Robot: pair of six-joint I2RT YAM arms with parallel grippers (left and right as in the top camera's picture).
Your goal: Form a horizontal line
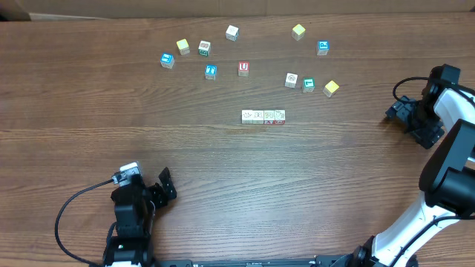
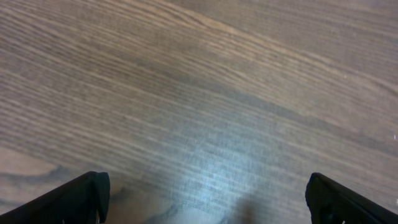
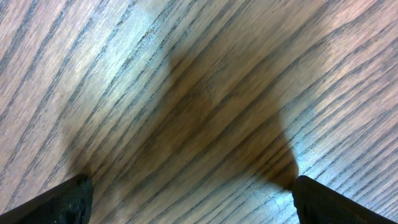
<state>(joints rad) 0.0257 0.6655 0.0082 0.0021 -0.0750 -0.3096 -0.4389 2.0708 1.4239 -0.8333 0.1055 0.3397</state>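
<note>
Brown wood-grain table fills the overhead view. Near its middle lies the horizontal line: four small whitish cubes, side by side and touching. Its long axis runs from 9 o'clock to 3 o'clock. The tops carry faint green and red prints, too small to read.

Loose cubes lie scattered from about 10 o'clock to 2 o'clock of the row, all apart from it. At about 11 o'clock is the red "U" cube, whose letter is the only writing that can be read. A blue-marked cube lies at its 9 o'clock. Further toward 10 o'clock stand another blue-marked cube, a yellow cube and a whitish cube with a green print. A plain whitish cube lies far off at 11 o'clock. At 1 to 2 o'clock are a whitish cube just beside a teal-marked cube, then a yellow cube. Beyond them sit another yellow cube and a blue-marked cube.

The left tool is moving at 8 o'clock, well apart from the row. Its fingers are spread wide over bare wood in the left wrist view, holding nothing. The right tool is at 3 o'clock, near the table edge. It is likewise wide open and empty over bare grain.
</note>
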